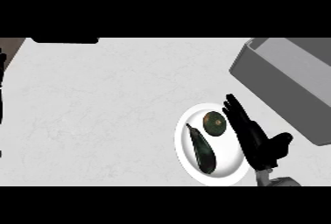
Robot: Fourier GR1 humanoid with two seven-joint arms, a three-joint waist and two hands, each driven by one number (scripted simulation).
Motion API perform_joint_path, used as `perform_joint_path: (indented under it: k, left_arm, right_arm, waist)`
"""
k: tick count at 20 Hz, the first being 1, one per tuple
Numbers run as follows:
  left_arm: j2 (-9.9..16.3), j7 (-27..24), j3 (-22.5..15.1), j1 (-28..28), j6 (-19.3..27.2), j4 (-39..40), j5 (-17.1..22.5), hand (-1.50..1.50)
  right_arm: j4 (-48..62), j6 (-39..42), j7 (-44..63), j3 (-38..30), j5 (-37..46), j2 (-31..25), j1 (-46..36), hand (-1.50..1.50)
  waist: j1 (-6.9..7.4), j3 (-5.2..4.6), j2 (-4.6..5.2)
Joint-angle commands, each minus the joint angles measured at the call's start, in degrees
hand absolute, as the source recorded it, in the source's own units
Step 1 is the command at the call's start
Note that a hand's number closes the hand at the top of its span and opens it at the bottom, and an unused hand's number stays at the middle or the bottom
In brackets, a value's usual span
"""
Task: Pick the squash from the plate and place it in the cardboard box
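A white plate (187, 153) lies at the lower middle right of the counter. On it sit a small round green-and-orange squash (214, 123) near the top and a long dark eggplant (202, 151) along the left side. My right hand (252, 138) hovers over the plate's right edge, fingers straight and pointing up-left, right beside the squash, thumb spread to the right. It holds nothing. A grey open box (258, 72) stands at the upper right. My left hand shows in part at the left edge.
A dark object (65, 40) sits at the counter's far edge, upper left. Bare white counter (103, 113) spreads across the left and middle.
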Motion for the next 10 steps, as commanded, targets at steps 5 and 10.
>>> perform_joint_path:
  k: [5,10]
  left_arm:
    - [-2.3,-4.9,-8.8,1.4,-10.8,0.9,1.3,0.00]
    - [-4.8,-6.8,-14.1,2.0,-16.5,1.6,2.2,0.00]
  right_arm:
    - [-12.1,4.6,-7.8,-14.4,0.1,-12.2,-12.3,-1.50]
    - [-3.3,9.9,-18.0,-19.6,8.0,-23.4,-8.9,-1.50]
  waist:
    - [-3.07,1.15,-1.21]
    - [-0.91,1.36,-0.57]
